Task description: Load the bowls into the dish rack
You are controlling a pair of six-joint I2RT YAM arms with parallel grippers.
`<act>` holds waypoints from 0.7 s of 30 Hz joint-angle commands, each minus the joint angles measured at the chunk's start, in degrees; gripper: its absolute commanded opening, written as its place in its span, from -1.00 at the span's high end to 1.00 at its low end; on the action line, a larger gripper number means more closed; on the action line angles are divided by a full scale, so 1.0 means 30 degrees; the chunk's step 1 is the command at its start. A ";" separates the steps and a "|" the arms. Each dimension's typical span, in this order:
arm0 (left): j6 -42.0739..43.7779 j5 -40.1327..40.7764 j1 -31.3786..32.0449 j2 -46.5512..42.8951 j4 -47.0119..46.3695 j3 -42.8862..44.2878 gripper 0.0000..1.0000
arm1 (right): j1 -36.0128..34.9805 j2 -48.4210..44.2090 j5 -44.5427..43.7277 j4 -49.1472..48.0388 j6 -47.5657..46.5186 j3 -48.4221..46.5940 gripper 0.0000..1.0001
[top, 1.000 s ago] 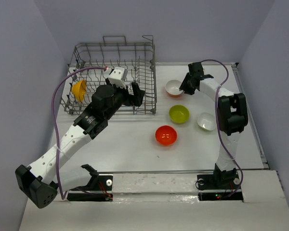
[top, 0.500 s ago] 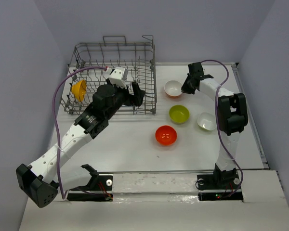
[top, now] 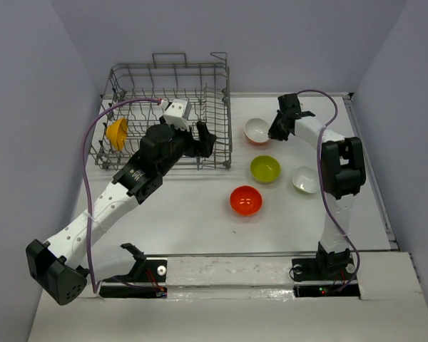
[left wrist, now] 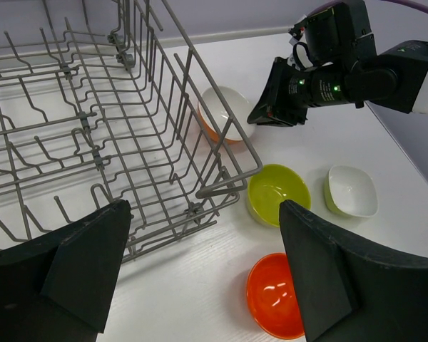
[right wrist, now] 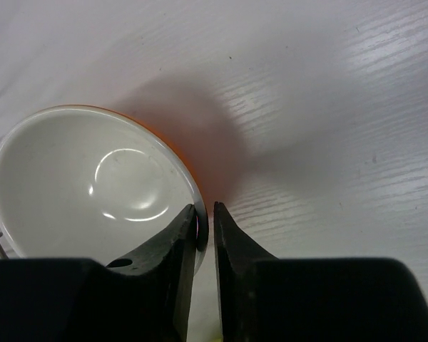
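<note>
The right jaws are clenched on the rim of the white bowl with the orange-red outside [right wrist: 93,185]. One finger sits over the white glaze inside and the other against the orange wall, with the rim pinched between them. The bowl rests on the worktop [top: 200,214], near the right side of the dish rack [top: 171,66] but apart from it. The grip is on the part of the rim that faces away from the rack, so the bowl lies between the jaws and the rack.

As I judge it, the coming move turns on that line-up — the rack is to the left of the bowl, so the carry has to rise and go leftward over the rack's right wall with the bowl leading. A round bowl has no long axis to mind. Held at one spot on the rim, it will likely tip as it lifts.

The left jaws stand released and wide, holding nothing, by the rack's near right corner — nearer the rack, but not the bowl.

The yellow-orange bowl [top: 117,133] is already at the rack's left side. The lime green bowl [top: 265,168], the plain white bowl [top: 305,179] and the red-orange bowl [top: 245,200] wait on the worktop.
</note>
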State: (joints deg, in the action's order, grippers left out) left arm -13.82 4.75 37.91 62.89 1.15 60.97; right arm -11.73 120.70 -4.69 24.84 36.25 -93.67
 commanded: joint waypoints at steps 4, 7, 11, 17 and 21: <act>-0.0050 -0.0090 0.0078 -0.0105 -0.0763 0.0536 -0.87 | -0.0046 0.0371 0.0186 -0.0487 -0.0130 -0.0447 0.51; -0.0050 -0.0120 0.0049 -0.0105 -0.0763 0.0565 -0.87 | -0.0046 0.0225 0.0186 -0.0487 -0.0159 -0.0447 0.42; -0.0050 -0.0149 0.0049 -0.0017 -0.0763 0.0595 -0.86 | -0.0046 0.0165 0.0157 -0.0546 -0.0218 -0.0506 0.63; -0.0108 -0.0178 0.0049 0.0129 -0.0734 0.0624 -0.86 | -0.0046 -0.0331 0.0186 -0.0546 -0.0364 -0.0360 0.98; -0.0226 -0.0295 0.0049 0.0275 -0.0618 0.0916 -0.85 | -0.0046 -0.2378 -0.0779 -0.0575 -0.0540 0.0107 0.98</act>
State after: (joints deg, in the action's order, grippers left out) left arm -13.93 4.56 37.91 63.72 1.13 60.99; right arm -11.73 120.79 -4.54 25.04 35.57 -93.62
